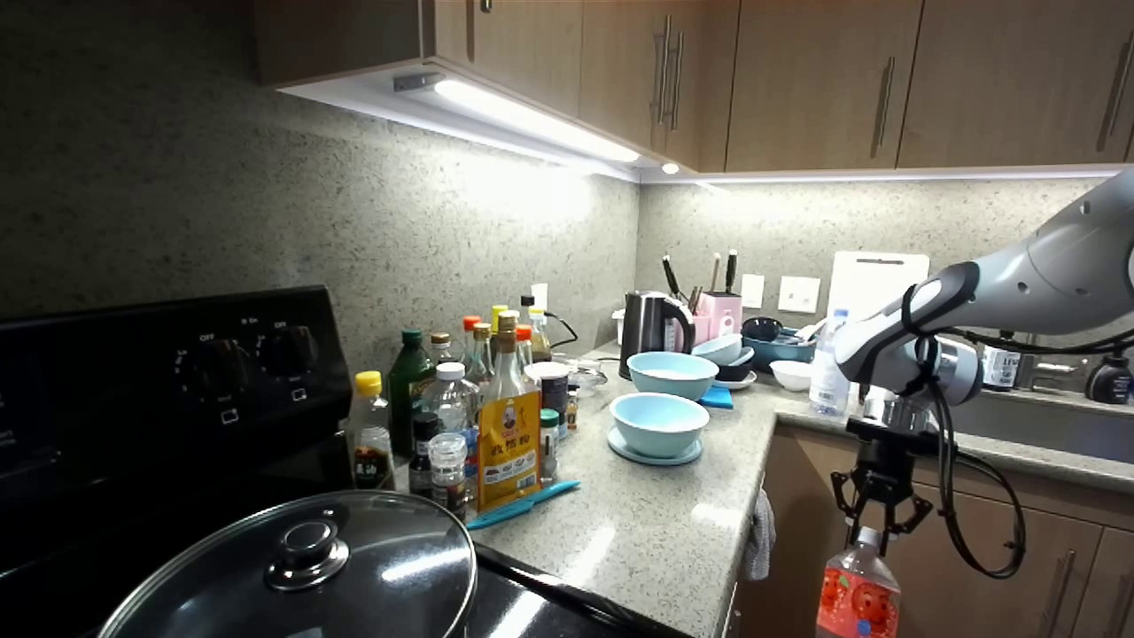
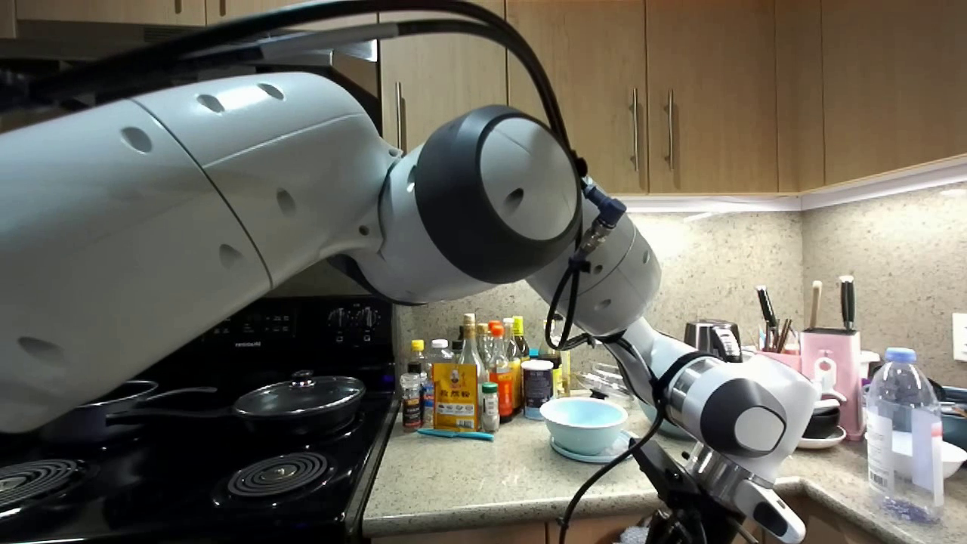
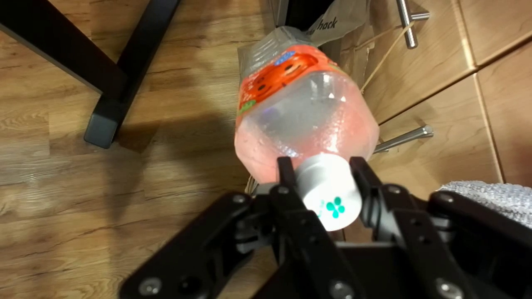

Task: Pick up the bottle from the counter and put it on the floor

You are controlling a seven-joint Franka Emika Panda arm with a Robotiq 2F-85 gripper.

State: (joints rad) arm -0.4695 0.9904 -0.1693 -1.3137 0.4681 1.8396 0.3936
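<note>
Bottle (image 3: pixel 305 120), red-labelled: beneath the gripper (image 3: pixel 323 166), jaws clamped on its white cap (image 3: pixel 330 191). Beside the jaws, apart: grey towel (image 3: pixel 490 199); counter (image 1: pixel 656 523), bottle out past its edge. Farther below the jaws: wooden floor (image 3: pixel 178 174), showing between bottle and black leg (image 3: pixel 66 50).

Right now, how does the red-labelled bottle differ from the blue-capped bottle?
The hand holds the red-labelled bottle by its cap, off the counter; the blue-capped bottle stands upright on the counter. The red-labelled bottle has a white cap and red label; the blue-capped bottle, a blue cap and paler label. Both look like clear plastic, capped.
</note>
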